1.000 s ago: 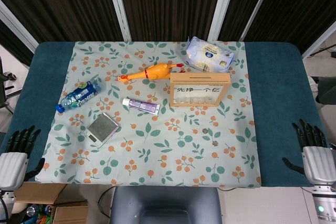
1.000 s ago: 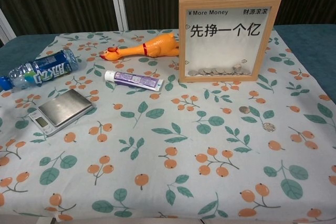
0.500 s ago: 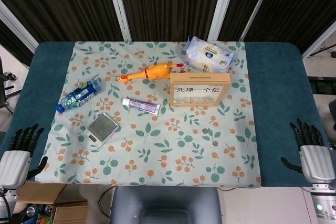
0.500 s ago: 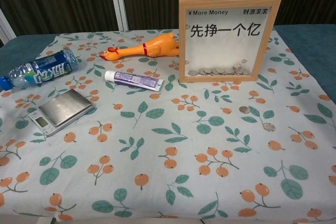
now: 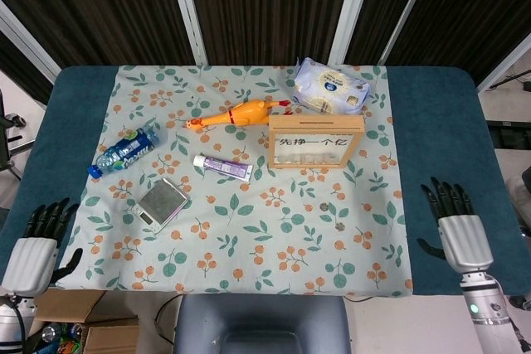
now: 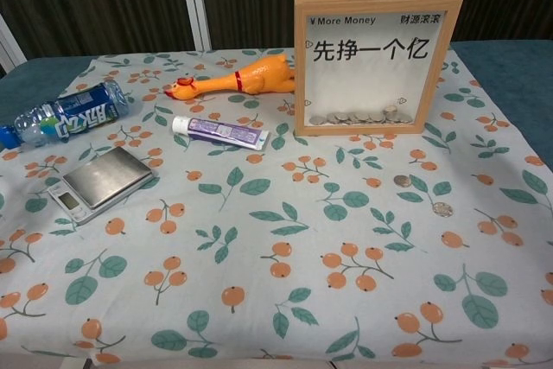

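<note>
Your right hand (image 5: 460, 234) hovers empty, fingers spread, over the bench's (image 5: 440, 122) blue edge; the two coins (image 5: 332, 215) lie on the cloth toward its left (nearer it than your left hand (image 5: 35, 248), also empty).

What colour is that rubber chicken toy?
Orange-yellow rubber chicken with a red collar, clearest in the chest view.

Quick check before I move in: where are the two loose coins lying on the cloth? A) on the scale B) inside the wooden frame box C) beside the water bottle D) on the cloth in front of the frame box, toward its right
D: the two loose coins lie flat on the cloth, nearer the camera than the frame box and toward its right, apart from each other and untouched by either hand.
</note>
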